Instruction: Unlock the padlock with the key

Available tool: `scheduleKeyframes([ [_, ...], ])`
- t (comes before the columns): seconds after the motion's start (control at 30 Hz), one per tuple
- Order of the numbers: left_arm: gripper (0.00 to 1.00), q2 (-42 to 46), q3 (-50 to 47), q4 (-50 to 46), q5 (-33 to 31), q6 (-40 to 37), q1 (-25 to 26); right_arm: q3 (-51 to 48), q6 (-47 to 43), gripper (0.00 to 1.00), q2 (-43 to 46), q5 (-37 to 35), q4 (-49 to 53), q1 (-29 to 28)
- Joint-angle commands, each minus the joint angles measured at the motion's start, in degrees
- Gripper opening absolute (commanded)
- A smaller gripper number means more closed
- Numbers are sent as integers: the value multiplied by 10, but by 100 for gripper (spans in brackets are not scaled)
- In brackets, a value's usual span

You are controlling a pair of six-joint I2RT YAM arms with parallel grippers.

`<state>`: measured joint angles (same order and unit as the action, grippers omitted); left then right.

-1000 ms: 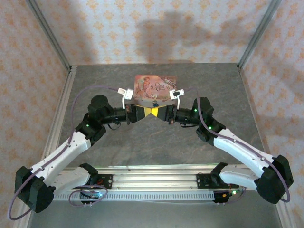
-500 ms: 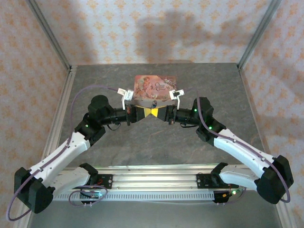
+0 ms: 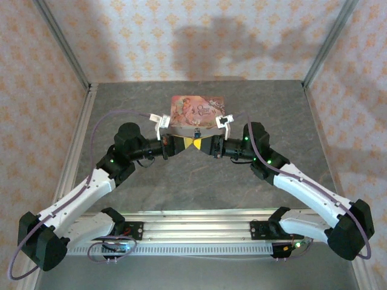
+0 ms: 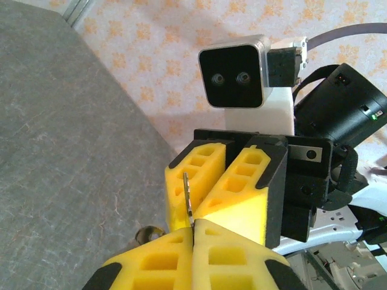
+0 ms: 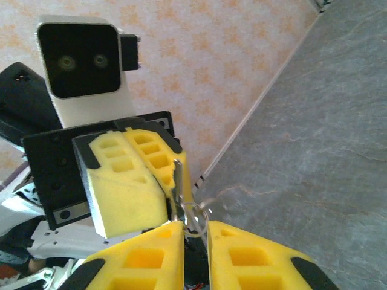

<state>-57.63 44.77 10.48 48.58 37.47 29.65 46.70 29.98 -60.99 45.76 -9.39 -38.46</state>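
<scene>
Both arms are meeting at mid-worktop (image 3: 199, 181), just near of the pink box (image 3: 198, 109), and pointing at each other tip to tip.

Left gripper (image 4: 193, 234): its yellow foam fingers (image 4: 239, 261) are pressing fully together. They are pinching the key (image 4: 187, 196), a thin pale metal strip sticking up out of the seam between them. The key is pointing toward the opposite gripper and is tilting slightly left in the left wrist view.

Right gripper (image 5: 195, 235): its fingers (image 5: 142, 257) are standing a narrow gap apart and opening. The gap is showing dark, and a thin silver key ring is looping out past the tips. I cannot tell whether the pads are bearing on anything, or how firmly.

The key and its ring are sitting between the two sets of fingertips, right where the grippers are facing each other. In the right wrist view the key is standing just above the key ring and looks to be touching it.

In the top view the pink box is lying flat on the worktop just beyond the grippers, with its illustrated lid facing up.
</scene>
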Motion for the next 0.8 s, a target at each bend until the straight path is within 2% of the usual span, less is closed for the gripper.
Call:
scheduleKeyframes([
  [0.0, 0, 6, -3, 16, -12, -1, 5, 25, -25, 18, 13, -30, 38, -1],
  [0.1, 0, 4, 4, -4, -11, -13, 4, 38, -40, 18, 18, -40, 69, -1],
  [0.23, 0, 6, 35, -89, 11, -65, 2, 75, -79, 19, 31, -43, 141, 7],
  [0.43, 0, -13, 101, -221, 78, -173, -3, 125, -74, 32, 26, 61, 172, 47],
  [0.6, 0, -22, 129, -239, 122, -197, -4, 138, -36, 46, -4, 131, 144, 47],
  [0.77, 0, -29, 139, -240, 141, -199, -5, 129, -20, 50, -14, 165, 108, 46],
])
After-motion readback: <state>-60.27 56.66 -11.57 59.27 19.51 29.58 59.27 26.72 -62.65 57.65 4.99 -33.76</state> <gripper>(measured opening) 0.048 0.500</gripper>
